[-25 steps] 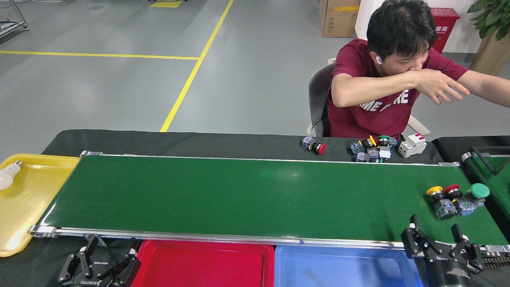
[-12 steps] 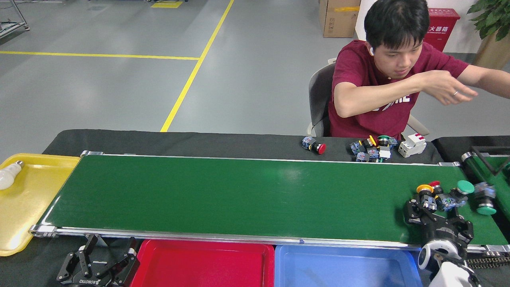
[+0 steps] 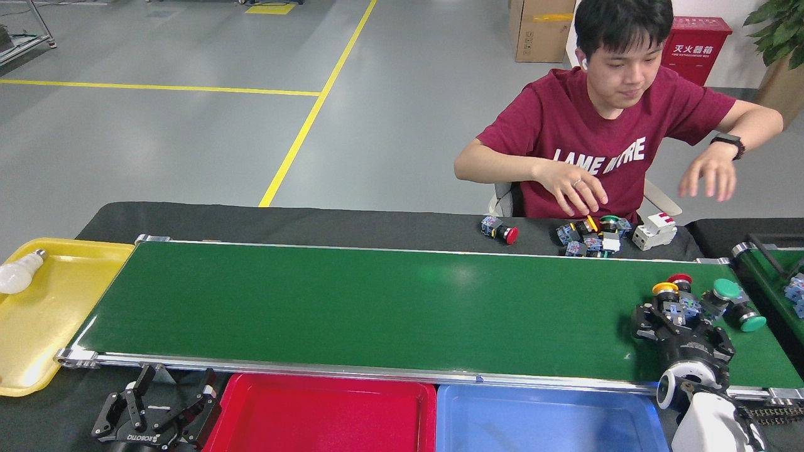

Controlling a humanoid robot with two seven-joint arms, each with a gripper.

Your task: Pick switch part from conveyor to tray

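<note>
The right gripper (image 3: 681, 314) reaches over the conveyor (image 3: 377, 307) at its right end, fingers spread around the yellow switch (image 3: 667, 295) in a cluster of switches; whether it grips, I cannot tell. The left gripper (image 3: 168, 402) rests open, empty, near the red tray (image 3: 320, 417).

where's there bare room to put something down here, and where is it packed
Free: the green conveyor from the yellow tray to mid-belt; the red tray and blue tray. The yellow tray holds only a bulb. Crowded: the belt's right end, where my right hand meets the push-button switches, and the parts pile behind.
</note>
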